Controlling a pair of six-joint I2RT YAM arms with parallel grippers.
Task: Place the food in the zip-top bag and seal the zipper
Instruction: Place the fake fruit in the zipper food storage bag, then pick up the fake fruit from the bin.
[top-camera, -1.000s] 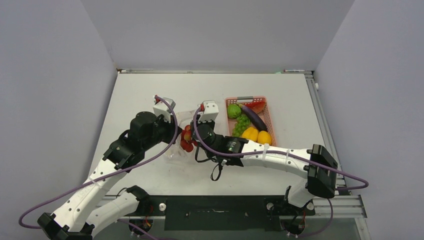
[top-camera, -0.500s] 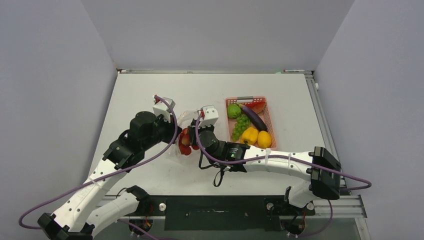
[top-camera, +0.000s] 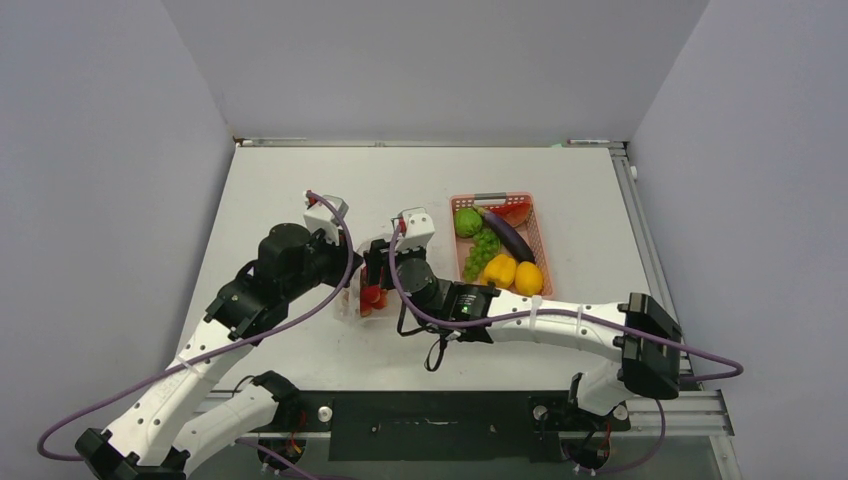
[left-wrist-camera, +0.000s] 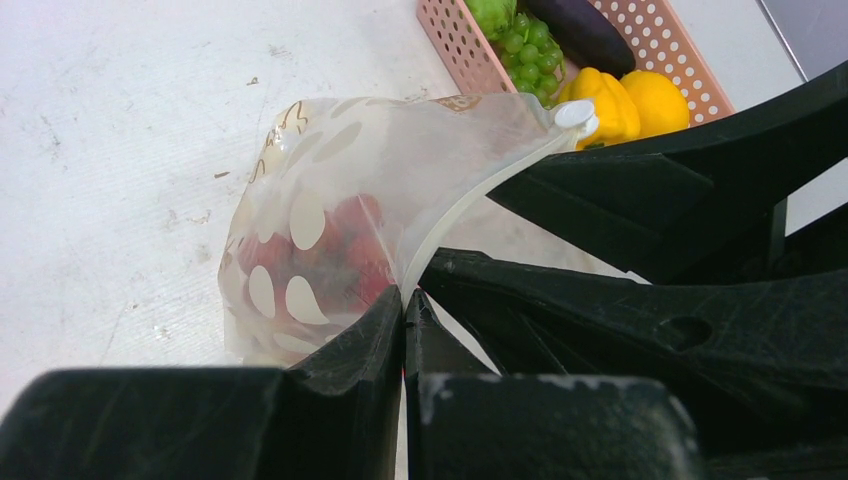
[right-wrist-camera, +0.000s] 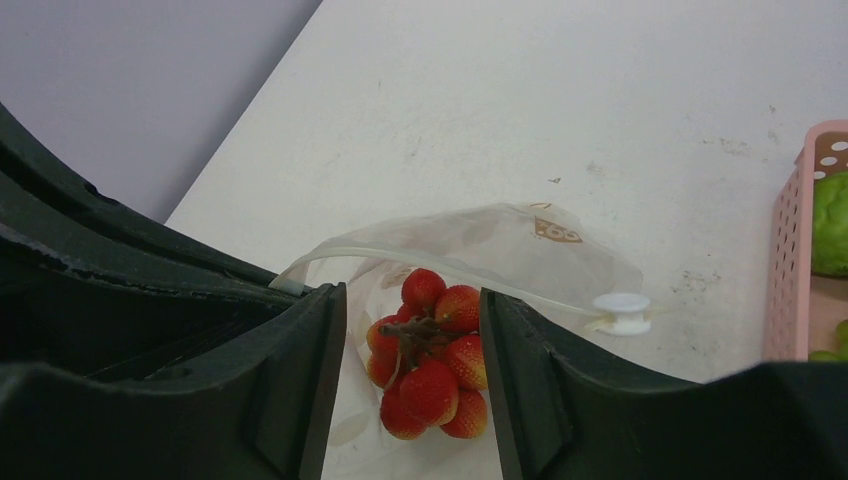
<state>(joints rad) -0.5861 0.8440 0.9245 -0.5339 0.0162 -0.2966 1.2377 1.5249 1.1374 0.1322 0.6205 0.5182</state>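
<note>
Left wrist view: the left gripper (left-wrist-camera: 405, 300) pinches tight on the bag's (left-wrist-camera: 330, 200) zipper (left-wrist-camera: 470, 205), left of the basket (left-wrist-camera: 455, 40). Red strawberries (right-wrist-camera: 430, 370) sit down inside the open bag, beyond the right gripper's (right-wrist-camera: 412, 292) fingers, which stand apart. The eggplant (left-wrist-camera: 585, 30), grapes (left-wrist-camera: 530, 50), pepper (left-wrist-camera: 600, 105) and lemon (left-wrist-camera: 655, 100) lie in the basket.

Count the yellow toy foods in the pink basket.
2. The yellow pepper and the lemon sit side by side at the near end of the pink basket, pepper on the left. Anything beneath the other food would be hidden.
</note>
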